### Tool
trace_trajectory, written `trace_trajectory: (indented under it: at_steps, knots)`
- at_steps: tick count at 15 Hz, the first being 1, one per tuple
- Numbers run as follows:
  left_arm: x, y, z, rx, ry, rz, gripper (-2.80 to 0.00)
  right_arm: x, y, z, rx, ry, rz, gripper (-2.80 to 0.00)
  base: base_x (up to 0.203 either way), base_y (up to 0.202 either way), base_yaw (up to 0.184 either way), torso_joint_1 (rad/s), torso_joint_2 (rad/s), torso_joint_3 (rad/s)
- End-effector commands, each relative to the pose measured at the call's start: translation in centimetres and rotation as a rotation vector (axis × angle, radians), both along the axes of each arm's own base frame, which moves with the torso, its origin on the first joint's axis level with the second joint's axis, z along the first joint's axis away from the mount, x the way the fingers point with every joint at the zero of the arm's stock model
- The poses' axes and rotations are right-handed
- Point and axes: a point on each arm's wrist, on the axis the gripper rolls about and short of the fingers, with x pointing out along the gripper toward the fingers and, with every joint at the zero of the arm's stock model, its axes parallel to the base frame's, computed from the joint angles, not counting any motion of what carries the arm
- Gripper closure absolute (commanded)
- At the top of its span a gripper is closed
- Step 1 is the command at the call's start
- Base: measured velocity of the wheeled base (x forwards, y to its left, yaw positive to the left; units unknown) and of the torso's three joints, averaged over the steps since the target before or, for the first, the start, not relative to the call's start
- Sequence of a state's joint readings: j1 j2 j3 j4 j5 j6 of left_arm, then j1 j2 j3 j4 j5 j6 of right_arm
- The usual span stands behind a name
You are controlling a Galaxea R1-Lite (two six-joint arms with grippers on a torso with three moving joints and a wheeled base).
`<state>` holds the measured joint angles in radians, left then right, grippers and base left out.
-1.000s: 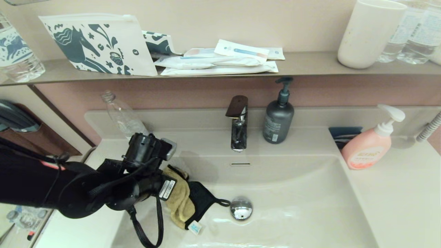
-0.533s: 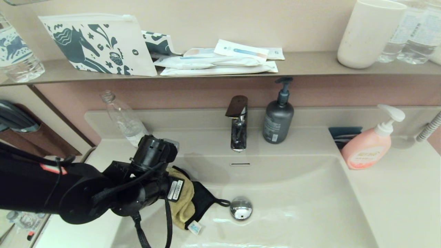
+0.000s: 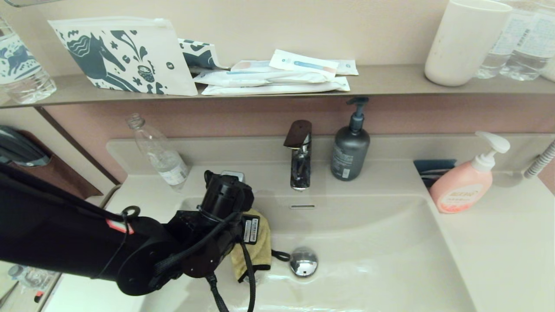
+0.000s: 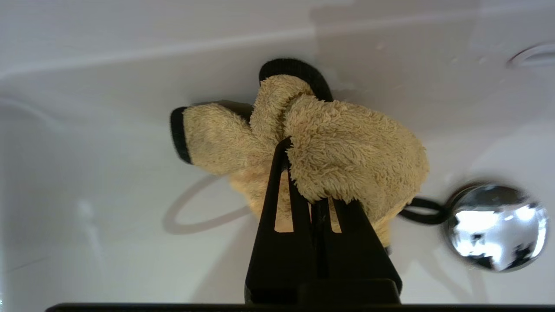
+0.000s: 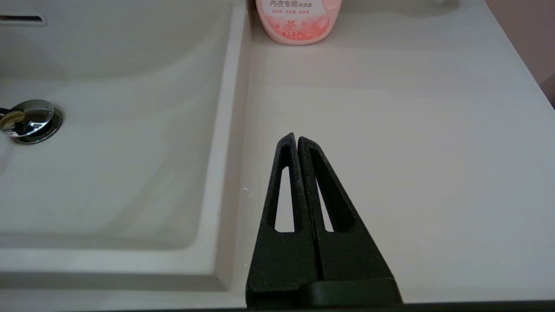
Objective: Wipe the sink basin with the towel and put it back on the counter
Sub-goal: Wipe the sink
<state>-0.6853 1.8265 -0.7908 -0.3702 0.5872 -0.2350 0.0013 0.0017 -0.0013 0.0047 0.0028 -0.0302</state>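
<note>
A: How are the jaws set in the head view?

B: The left gripper (image 3: 243, 242) is hidden behind its own wrist there, low in the sink basin (image 3: 368, 242); the jaws themselves cannot be made out. The towel (image 3: 256, 249) is seen as a mustard-yellow fold with black edging hanging under the wrist, just left of the chrome drain plug (image 3: 303, 262). Its thin black loop is laid toward the plug. The faucet (image 3: 300, 156), a dark pump bottle (image 3: 350, 145), a pink soap dispenser (image 3: 466, 180) and a clear plastic bottle (image 3: 157, 151) are stood on the counter (image 3: 498, 242) around the basin.

A: And from the left wrist?

B: The left gripper (image 4: 303, 173) is shown pinched tight on the towel (image 4: 347, 151), the two fingers pressed together with fluffy cloth bunched over their tips. The towel is crumpled into a ball against the basin floor (image 4: 108, 173), black trim showing at two folds. The drain plug (image 4: 496, 227) is seen close beside it, with the loop reaching its rim.

A: The right wrist?

B: The right gripper (image 5: 297, 141) is held closed and empty above the counter (image 5: 412, 151), beside the basin's right edge (image 5: 225, 130). The pink dispenser (image 5: 297, 21) is stood beyond it, and the drain plug (image 5: 30, 121) is seen well apart.
</note>
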Motion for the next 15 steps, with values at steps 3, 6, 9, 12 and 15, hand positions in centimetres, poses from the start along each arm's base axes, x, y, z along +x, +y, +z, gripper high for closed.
trace_trajectory:
  at_steps: [3,6,9,12,15]
  knots:
    - [0.9,-2.0,-0.9,-0.018,-0.006,0.016,0.00,0.0,0.0,0.0,0.000,-0.001,0.001,0.00,0.000,0.000,0.000,0.000,0.00,0.000]
    - [1.1,-3.4,-0.4,-0.048,-0.032,0.007,0.00,0.0,0.0,0.0,0.000,-0.001,0.001,0.00,0.000,0.000,0.000,0.000,0.00,0.000]
    - [1.4,-4.6,0.2,-0.068,-0.061,-0.001,0.00,0.0,0.0,0.0,0.000,0.001,0.001,0.00,0.000,0.000,0.000,0.000,0.00,0.000]
    - [1.3,-5.5,0.5,-0.075,-0.077,-0.012,0.00,0.0,0.0,0.0,0.000,0.001,0.001,0.00,0.000,0.000,0.000,0.000,0.00,0.000]
    - [0.9,-6.9,0.5,-0.099,-0.092,-0.019,0.00,0.0,0.0,0.0,0.000,0.000,0.001,0.00,0.000,0.000,0.000,0.000,0.00,0.000]
